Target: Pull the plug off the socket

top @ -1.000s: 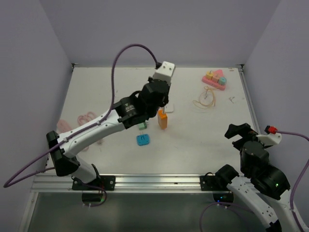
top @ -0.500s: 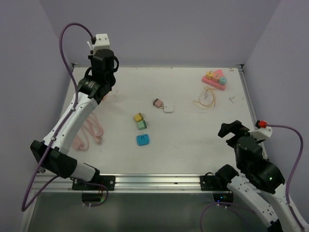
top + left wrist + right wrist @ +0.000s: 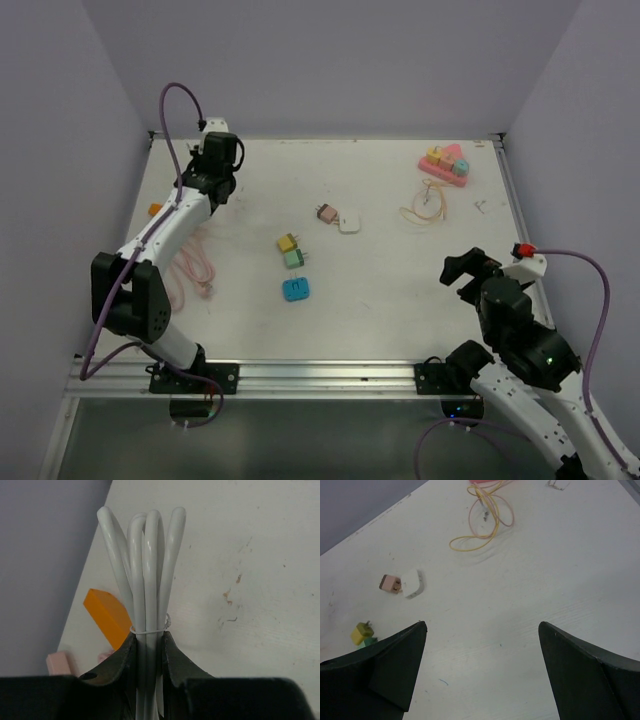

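While the left tool (image 3: 147, 641) pinches a tied white cable bundle (image 3: 147, 570) at the upper left of the overhead frame, beside an orange block (image 3: 107, 614), the pink plug (image 3: 325, 212) sits beside its white socket (image 3: 349, 222) on the counter (image 3: 400, 290) at mid-frame. The right tool (image 3: 481, 625) hangs spread wide at lower right.

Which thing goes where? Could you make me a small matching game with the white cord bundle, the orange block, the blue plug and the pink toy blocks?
Things:
1. white cord bundle
2. orange block
3. blue plug
4. pink toy blocks

Places:
A. far right part of the table
B. clamped in the left hand
C. loose, around the middle of the table
D. by the table's left edge

Pairs: 1-B, 2-D, 3-C, 4-A
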Available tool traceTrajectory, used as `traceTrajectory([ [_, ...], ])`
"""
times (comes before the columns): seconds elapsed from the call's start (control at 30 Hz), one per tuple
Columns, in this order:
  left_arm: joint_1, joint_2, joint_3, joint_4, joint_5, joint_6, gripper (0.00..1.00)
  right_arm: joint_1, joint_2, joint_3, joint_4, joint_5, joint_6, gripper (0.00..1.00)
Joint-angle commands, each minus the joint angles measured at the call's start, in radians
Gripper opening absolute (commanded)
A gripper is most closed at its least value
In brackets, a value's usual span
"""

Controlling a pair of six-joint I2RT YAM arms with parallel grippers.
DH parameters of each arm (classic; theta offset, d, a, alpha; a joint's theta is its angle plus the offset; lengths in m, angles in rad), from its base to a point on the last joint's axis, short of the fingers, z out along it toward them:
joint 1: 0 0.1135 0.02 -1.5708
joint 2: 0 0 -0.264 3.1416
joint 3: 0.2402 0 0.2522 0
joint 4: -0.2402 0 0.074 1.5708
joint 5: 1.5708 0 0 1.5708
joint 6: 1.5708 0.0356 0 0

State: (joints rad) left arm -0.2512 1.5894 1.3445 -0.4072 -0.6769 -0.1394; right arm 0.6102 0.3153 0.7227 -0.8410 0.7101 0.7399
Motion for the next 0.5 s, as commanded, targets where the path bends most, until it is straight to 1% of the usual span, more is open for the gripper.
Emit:
traceTrajectory([
  [0.0,0.000,-0.014,-0.040,0.099,0.098,-0.071,0.00,0.000,0.010,-0.008,0.045,-0.015,-0.010,0.98],
  [0.07,0.000,-0.005,-0.077,0.100,0.135,-0.097,0.00,0.002,0.010,-0.012,0.048,-0.027,-0.008,0.98],
  [0.2,0.022,0.017,-0.111,0.079,0.138,-0.218,0.00,0.002,0.024,-0.020,0.060,-0.055,-0.023,0.97],
  [0.23,0.033,0.023,-0.120,0.073,0.140,-0.239,0.03,0.002,0.028,-0.022,0.060,-0.061,-0.028,0.97],
  [0.37,0.121,0.090,-0.117,0.009,0.171,-0.376,0.08,0.002,0.091,-0.020,0.066,-0.101,-0.048,0.97],
  [0.4,0.163,0.101,-0.116,0.004,0.187,-0.390,0.09,0.002,0.100,-0.020,0.068,-0.109,-0.048,0.98],
  [0.47,0.200,0.125,-0.116,0.002,0.240,-0.405,0.15,0.002,0.125,-0.023,0.072,-0.121,-0.050,0.98],
])
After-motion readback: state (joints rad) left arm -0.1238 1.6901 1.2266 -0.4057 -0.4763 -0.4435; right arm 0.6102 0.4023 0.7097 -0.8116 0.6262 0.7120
